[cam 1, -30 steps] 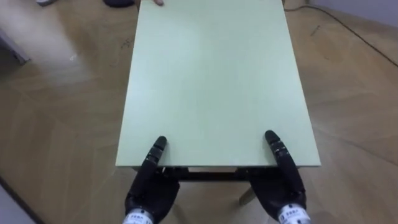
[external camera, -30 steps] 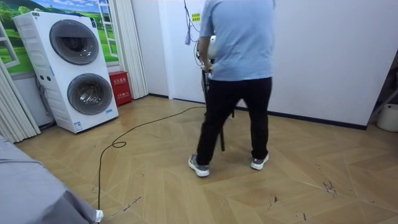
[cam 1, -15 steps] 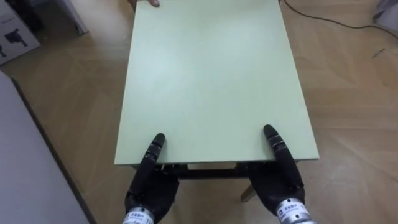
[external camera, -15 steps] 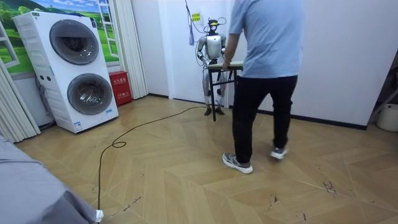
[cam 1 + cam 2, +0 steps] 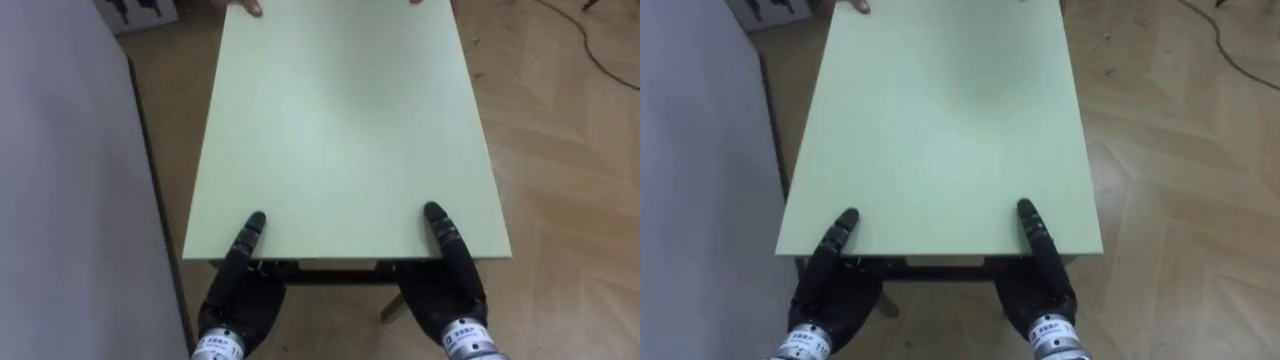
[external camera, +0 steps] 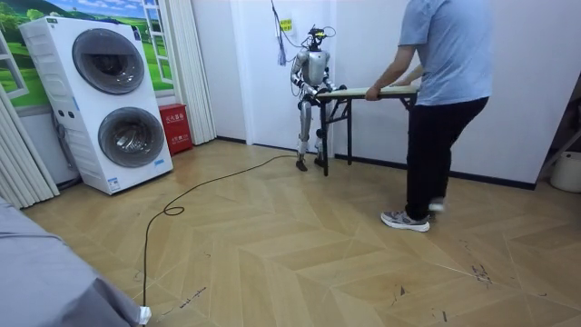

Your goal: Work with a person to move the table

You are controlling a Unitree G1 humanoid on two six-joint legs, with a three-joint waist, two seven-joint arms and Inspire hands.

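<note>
A pale green table (image 5: 340, 130) with black legs is held off the floor between me and a person (image 6: 445, 91). My left hand (image 5: 240, 295) clamps the near edge at the left, thumb on top and fingers underneath. My right hand (image 5: 450, 290) grips the same edge at the right in the same way. The person's fingers (image 5: 240, 5) hold the far edge. In the room view the table (image 6: 381, 91) is level, with me by the white wall and the person at its other end, stepping to the room view's right.
A white wall (image 5: 70, 180) runs close along my left side. A dark cable (image 5: 590, 40) lies on the wooden floor at the far right. Stacked washing machines (image 6: 109, 100) and a red box (image 6: 174, 127) stand at the room view's left.
The person has walked to the room view's right with the table's far end, and the table has swung with them. My eye view has turned, so the wall now lies at my left.
</note>
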